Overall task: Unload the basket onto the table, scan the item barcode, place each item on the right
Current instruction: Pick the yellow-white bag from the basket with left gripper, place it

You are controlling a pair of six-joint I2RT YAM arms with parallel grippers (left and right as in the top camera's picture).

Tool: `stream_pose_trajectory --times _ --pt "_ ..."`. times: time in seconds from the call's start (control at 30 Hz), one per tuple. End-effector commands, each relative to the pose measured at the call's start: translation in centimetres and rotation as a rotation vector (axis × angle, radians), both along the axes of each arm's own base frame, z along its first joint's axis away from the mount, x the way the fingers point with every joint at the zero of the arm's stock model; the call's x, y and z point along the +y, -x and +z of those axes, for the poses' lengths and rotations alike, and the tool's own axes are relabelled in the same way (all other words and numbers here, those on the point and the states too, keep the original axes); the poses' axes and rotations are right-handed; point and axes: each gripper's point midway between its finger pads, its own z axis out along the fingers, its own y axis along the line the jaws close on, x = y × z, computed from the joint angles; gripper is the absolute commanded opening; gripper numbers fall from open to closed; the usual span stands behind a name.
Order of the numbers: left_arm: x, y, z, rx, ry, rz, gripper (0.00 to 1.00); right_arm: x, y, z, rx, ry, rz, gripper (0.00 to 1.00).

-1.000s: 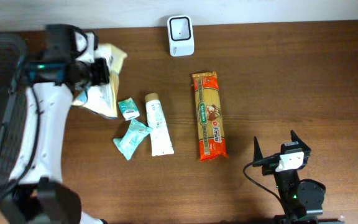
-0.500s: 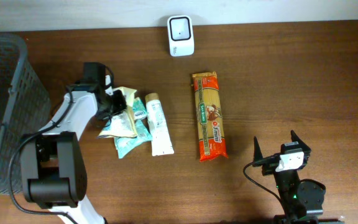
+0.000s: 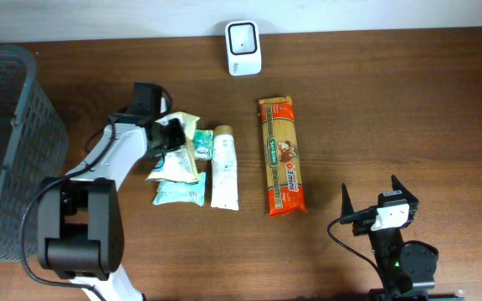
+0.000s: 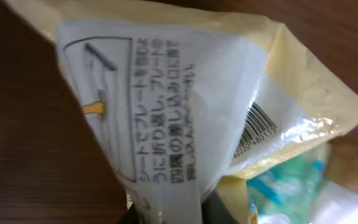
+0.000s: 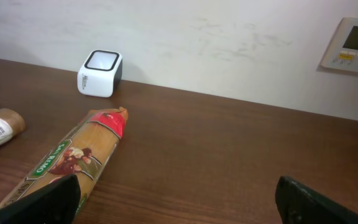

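pouch point(image 4: 166, 112) sits mid-left on table point(image 3: 408, 100), atop teal packets point(image 3: 178, 192), under left gripper point(image 3: 176, 135); can't tell if jaws pinch it. right gripper point(image 3: 369, 194) gapes, empty, nr front edge. pouch prob light, floppy, slick: pinch a seam, leave barcode point(image 4: 253, 130) bare. tube point(image 3: 224, 167) just right of it; scanner point(image 3: 243, 48) at rear edge.

The yellow-and-white packet point(image 4: 166, 106) carries sideways lines of Japanese print, with a barcode point(image 4: 253, 130) at its 3 o'clock. Lettering on the pasta pack point(image 3: 281, 155) includes 'SAN REMO'.
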Motion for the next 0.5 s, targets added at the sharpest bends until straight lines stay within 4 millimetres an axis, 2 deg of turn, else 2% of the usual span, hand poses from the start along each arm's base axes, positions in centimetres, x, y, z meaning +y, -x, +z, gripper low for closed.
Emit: stream_pose_trajectory --times 0.0,0.07,0.1,0.17,0.3,0.4,0.47 --pt "2.7 -0.6 1.7 -0.057 -0.104 -0.024 0.71 -0.1 0.0 -0.3 0.003 0.000 -0.006 0.99" --pt "3.6 -0.6 1.8 -0.063 -0.163 -0.037 0.99 -0.1 0.0 -0.3 0.003 0.000 -0.006 0.99" --pt "3.8 -0.8 2.0 -0.069 -0.177 -0.034 0.99 -0.1 0.0 -0.3 0.003 0.000 -0.006 0.99" --pt "4.3 -1.5 4.4 -0.114 -0.188 -0.044 0.99 -0.1 0.0 -0.3 0.003 0.000 -0.006 0.99" --pt "5.0 -2.3 12.7 -0.252 -0.197 -0.052 0.99 -0.1 0.0 -0.3 0.003 0.000 -0.006 0.99" --pt "3.9 -1.0 19.6 -0.401 -0.204 -0.186 0.99 -0.1 0.0 -0.3 0.003 0.000 -0.006 0.99" --pt "3.7 0.2 22.6 -0.481 -0.240 -0.254 0.99 -0.1 0.0 -0.3 0.003 0.000 -0.006 0.99"
